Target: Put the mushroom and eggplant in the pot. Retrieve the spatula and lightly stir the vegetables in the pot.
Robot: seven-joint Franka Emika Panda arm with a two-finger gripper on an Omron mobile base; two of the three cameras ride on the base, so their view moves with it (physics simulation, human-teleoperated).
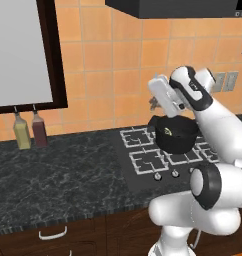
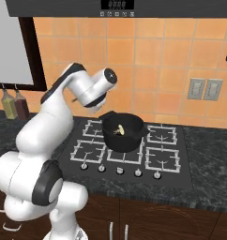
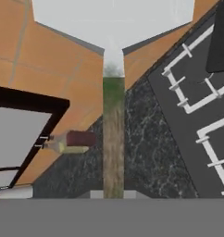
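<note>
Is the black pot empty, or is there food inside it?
Not empty. In the right base view the pot on the stove has a small pale piece, probably the mushroom, inside. I cannot tell whether the eggplant is there.

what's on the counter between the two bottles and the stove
Only bare dark marble counter. In the left base view, the two bottles stand by the wall at the left, and nothing lies between them and the stove.

pot [image 2: 123,132]: round, black, upright on back-middle part of stove, open top
mushroom [image 2: 120,130]: pale tan, small, inside pot near its middle
eggplant: can't make it out against the dark pot interior
spatula [image 3: 113,139]: thin tan handle running up to a flat light grey blade, held up off the worktop
</note>
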